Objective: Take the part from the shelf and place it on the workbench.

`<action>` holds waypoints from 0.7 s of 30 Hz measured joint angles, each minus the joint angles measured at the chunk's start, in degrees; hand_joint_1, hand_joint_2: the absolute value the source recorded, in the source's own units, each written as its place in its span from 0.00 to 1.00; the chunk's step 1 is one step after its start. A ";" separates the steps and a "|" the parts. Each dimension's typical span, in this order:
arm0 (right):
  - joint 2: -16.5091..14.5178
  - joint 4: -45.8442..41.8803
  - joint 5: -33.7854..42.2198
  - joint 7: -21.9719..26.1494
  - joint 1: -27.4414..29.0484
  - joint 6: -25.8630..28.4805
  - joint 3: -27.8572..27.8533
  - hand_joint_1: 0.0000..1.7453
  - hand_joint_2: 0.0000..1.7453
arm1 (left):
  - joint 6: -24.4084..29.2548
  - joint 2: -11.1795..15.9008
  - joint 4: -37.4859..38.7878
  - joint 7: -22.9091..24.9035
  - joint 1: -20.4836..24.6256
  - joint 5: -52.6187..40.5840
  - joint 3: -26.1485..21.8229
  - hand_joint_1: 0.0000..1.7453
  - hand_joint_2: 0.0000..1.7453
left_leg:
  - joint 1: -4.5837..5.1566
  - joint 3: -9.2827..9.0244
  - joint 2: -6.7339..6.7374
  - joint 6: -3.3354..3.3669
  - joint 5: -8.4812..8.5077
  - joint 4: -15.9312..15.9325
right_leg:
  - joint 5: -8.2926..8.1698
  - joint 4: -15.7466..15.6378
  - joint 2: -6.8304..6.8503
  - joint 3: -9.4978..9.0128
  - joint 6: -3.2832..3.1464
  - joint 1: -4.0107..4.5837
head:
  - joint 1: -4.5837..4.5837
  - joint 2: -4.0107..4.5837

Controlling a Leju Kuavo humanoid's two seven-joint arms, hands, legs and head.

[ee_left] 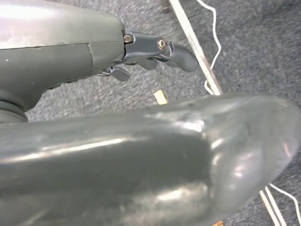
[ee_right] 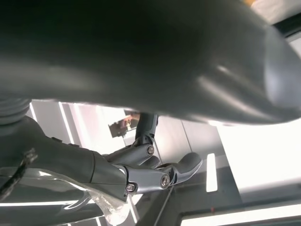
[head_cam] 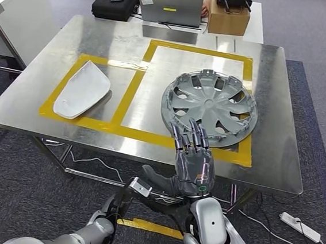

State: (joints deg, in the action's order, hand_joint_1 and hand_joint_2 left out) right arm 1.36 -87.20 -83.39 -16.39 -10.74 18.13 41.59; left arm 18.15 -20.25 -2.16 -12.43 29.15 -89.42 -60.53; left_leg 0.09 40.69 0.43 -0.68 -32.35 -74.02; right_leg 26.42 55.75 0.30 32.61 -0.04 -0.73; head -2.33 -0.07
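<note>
Head view is showing the grey wheel cover [head_cam: 209, 107] lying flat on the steel counter [head_cam: 49, 65] inside the larger of 2 yellow-taped zones. Right hand [head_cam: 194, 159] is hovering at its near rim, fingers spread, holding nothing. Left hand [ee_left: 156, 49] is hanging low, fingers loosely apart.

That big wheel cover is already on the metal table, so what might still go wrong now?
The wheel cover overlaps the yellow tape at its near edge, and the right hand hangs open just in front of it; a careless move might nudge it. The white panel also lies close to the tape. Cables and a power strip on the floor could snag the robot's feet.
</note>
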 joint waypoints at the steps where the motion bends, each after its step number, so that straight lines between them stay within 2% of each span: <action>1: -0.07 0.10 0.49 -0.07 -0.19 -0.08 0.19 0.00 0.00 | 0.21 -0.01 0.07 -0.46 -0.21 0.00 -0.27 0.00 0.00 | 0.01 -1.72 -0.02 0.20 1.54 1.45 | -0.46 0.23 -0.03 0.83 0.10 0.05 | 0.00 0.00; 2: -0.16 0.16 0.86 -0.14 -0.38 -0.20 0.37 0.00 0.00 | 0.38 -0.02 0.12 -0.84 -0.36 0.00 -0.55 0.00 0.00 | 0.04 -4.35 -0.09 0.52 3.01 4.70 | -0.88 0.49 -0.08 1.58 0.25 0.10 | 0.00 0.00; 4: -0.38 0.18 1.58 -0.16 -0.74 -0.46 0.64 0.00 0.00 | 0.76 -0.03 0.22 -1.31 -0.45 0.00 -1.27 0.00 0.00 | 0.20 -10.05 -0.34 1.30 3.44 12.98 | -1.62 0.94 -0.14 2.66 0.74 0.28 | -0.04 0.00; 5: -0.46 0.22 1.97 -0.05 -0.97 -0.58 0.79 0.00 0.00 | 1.00 -0.04 0.27 -1.42 -0.42 0.00 -1.80 0.00 0.00 | 0.32 -11.76 -0.46 1.60 2.99 15.80 | -2.04 1.03 -0.14 2.95 1.07 0.31 | -0.06 0.00; 6: -0.53 0.28 2.38 0.10 -1.19 -0.70 0.97 0.00 0.00 | 1.25 -0.04 0.32 -1.46 -0.39 0.00 -2.37 0.00 0.00 | 0.47 -12.45 -0.53 1.85 2.57 17.24 | -2.49 1.02 -0.10 3.17 1.44 0.31 | -0.07 0.00; 8: -0.58 0.49 3.20 0.45 -1.49 -0.90 1.39 0.00 0.00 | 1.67 -0.06 0.44 -1.47 -0.33 0.00 -3.66 0.00 0.00 | 0.49 -11.93 -0.45 2.35 3.37 17.76 | -3.06 0.92 -0.08 3.52 2.17 0.18 | -0.05 0.00; 9: -0.59 0.61 3.57 0.58 -1.57 -0.96 1.57 0.00 0.00 | 1.80 -0.08 0.50 -1.47 -0.29 0.00 -4.29 0.00 0.00 | 0.41 -11.46 -0.37 2.72 3.99 17.91 | -2.17 1.44 -0.09 4.07 2.46 0.13 | -0.12 0.00; 10: -0.59 0.74 3.92 0.69 -1.67 -1.00 1.75 0.00 0.00 | 1.89 -0.09 0.55 -1.48 -0.24 0.00 -4.85 0.00 0.00 | 0.31 -10.87 -0.27 3.08 4.69 18.09 | -0.31 2.92 -0.13 4.83 2.71 0.10 | -0.24 0.00; 11: -0.59 0.89 4.23 0.77 -1.78 -1.02 1.90 0.00 0.00 | 1.97 -0.10 0.58 -1.49 -0.21 0.00 -5.35 0.00 0.00 | 0.27 -10.18 -0.18 3.36 5.34 18.14 | 2.38 5.58 -0.16 5.84 2.88 0.04 | -0.32 0.00; 12: -0.59 1.04 4.51 0.85 -1.89 -1.03 2.03 0.00 0.00 | 2.04 -0.10 0.59 -1.52 -0.21 0.00 -5.82 0.00 0.00 | 0.33 -9.34 -0.15 3.59 5.97 18.12 | 5.23 9.24 -0.16 7.01 3.06 0.03 | -0.43 0.00; 13: -0.59 1.20 4.80 0.91 -1.95 -1.04 2.13 0.00 0.00 | 2.10 -0.09 0.59 -1.59 -0.26 0.00 -6.25 0.00 0.00 | 0.41 -8.51 -0.12 3.68 6.60 18.08 | 7.26 13.08 -0.17 7.89 3.19 0.02 | -0.46 0.00; 14: -0.59 1.39 5.10 0.95 -1.97 -1.04 2.19 0.00 0.00 | 2.18 -0.09 0.59 -1.70 -0.35 0.00 -6.64 0.00 0.00 | 0.50 -7.61 -0.09 3.70 7.25 18.03 | 7.97 16.07 -0.18 8.28 3.26 0.03 | -0.45 0.00; 15: -0.59 1.57 5.40 0.98 -1.98 -1.05 2.23 0.00 0.00 | 2.27 -0.08 0.59 -1.83 -0.47 0.00 -6.99 0.00 0.00 | 0.57 -6.71 -0.07 3.67 7.89 17.95 | 7.40 17.46 -0.17 7.90 3.27 0.04 | -0.45 0.00; 16: -0.59 1.75 5.76 0.99 -1.99 -1.05 2.26 0.00 0.00 | 2.33 -0.08 0.59 -1.97 -0.60 0.00 -7.24 0.00 0.00 | 0.62 -5.85 -0.06 3.61 8.47 17.82 | 5.86 16.81 -0.18 6.53 3.18 0.06 | -0.45 0.00; 17: -0.59 1.94 6.21 1.01 -1.99 -1.03 2.27 0.00 0.00 | 2.40 -0.08 0.60 -2.08 -0.74 0.00 -7.40 0.00 0.00 | 0.65 -5.05 -0.06 3.51 9.01 17.68 | 4.15 14.24 -0.17 4.18 3.01 0.09 | -0.44 0.00; 18: -0.59 2.15 6.77 1.02 -2.00 -0.99 2.26 0.00 0.00 | 2.45 -0.09 0.63 -2.19 -0.85 0.00 -7.56 0.00 0.00 | 0.69 -4.39 -0.08 3.35 9.47 17.49 | 3.37 10.26 -0.16 1.12 2.77 0.16 | -0.45 0.00; 19: -0.59 2.39 7.35 1.02 -1.98 -0.93 2.24 0.00 0.00 | 2.50 -0.09 0.67 -2.30 -0.94 0.00 -7.69 0.00 0.00 | 0.76 -3.87 -0.09 3.14 9.90 17.29 | 3.39 5.83 -0.16 -2.07 2.54 0.25 | -0.43 0.00; 20: -0.59 2.80 7.87 0.96 -1.90 -0.83 2.14 0.00 0.00 | 2.55 -0.09 0.72 -2.39 -1.03 0.00 -7.82 0.00 0.00 | 0.81 -3.49 -0.08 2.89 10.41 17.16 | 3.93 2.27 -0.17 -4.44 2.33 0.36 | -0.41 0.00; 21: -0.58 3.41 8.25 0.88 -1.69 -0.61 1.95 0.00 0.00 | 2.64 -0.08 0.76 -2.45 -1.15 0.00 -7.94 0.00 0.00 | 0.81 -3.22 -0.06 2.61 10.94 17.12 | 4.55 0.01 -0.19 -5.83 2.10 0.50 | -0.41 0.00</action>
State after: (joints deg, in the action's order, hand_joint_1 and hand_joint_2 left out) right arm 0.77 -83.80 -75.14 -15.51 -12.44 17.52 43.54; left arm 20.79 -20.33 -1.40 -14.87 28.00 -89.42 -68.47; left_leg 0.90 37.47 0.37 1.93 -21.40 -56.90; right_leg 30.97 55.76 0.11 26.78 2.06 -0.23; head -2.74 -0.07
